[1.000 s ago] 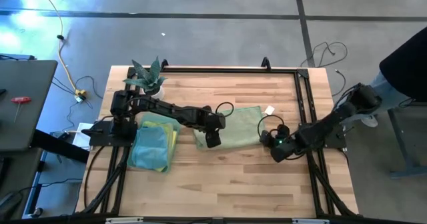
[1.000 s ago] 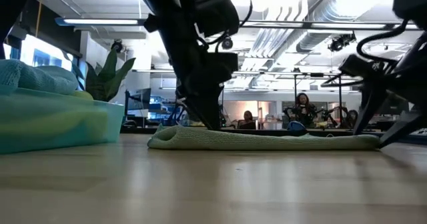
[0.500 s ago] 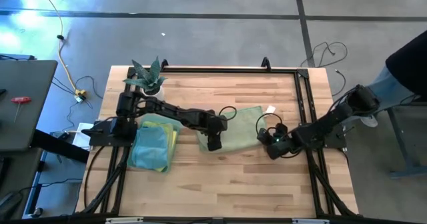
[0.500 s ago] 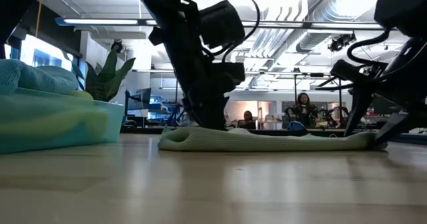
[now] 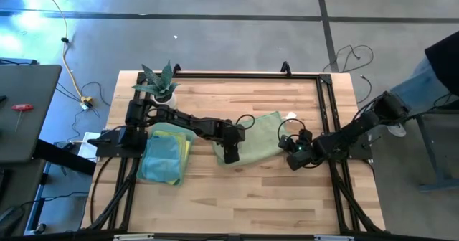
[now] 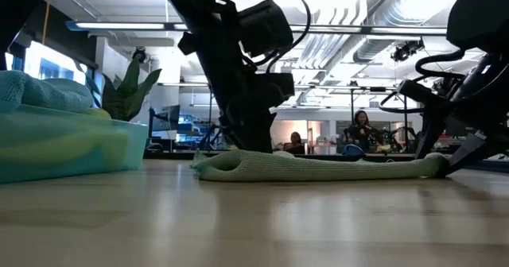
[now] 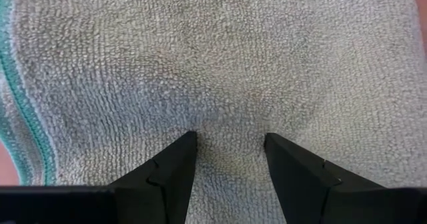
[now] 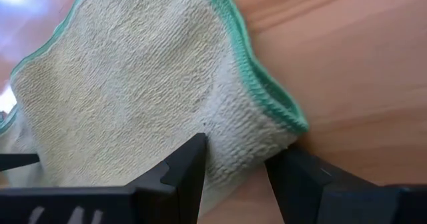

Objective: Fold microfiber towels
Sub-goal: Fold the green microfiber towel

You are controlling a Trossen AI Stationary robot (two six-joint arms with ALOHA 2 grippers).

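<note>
Pale green towel [image 5: 257, 137] under both part-open end effectors; teal hem only in wrist views.

Bright overhead ceiling lights glare; near tabletop blurred.

The pale green towel [image 7: 220, 64] is looped, nubbly microfiber cloth, matt and fuzzy, with a stitched teal-green edge binding. The stacked towels [image 5: 166, 151] in sky blue, yellow and teal look equally soft and matt. The table [image 5: 237, 194] is light wooden butcher-block, smooth with a faint satin sheen and visible plank lines. The left gripper [image 7: 229, 151] and right gripper [image 8: 235, 159] have hard, dark, matt fingers, seemingly plastic. The table frame [image 5: 326, 97] is black metal tubing.
</note>
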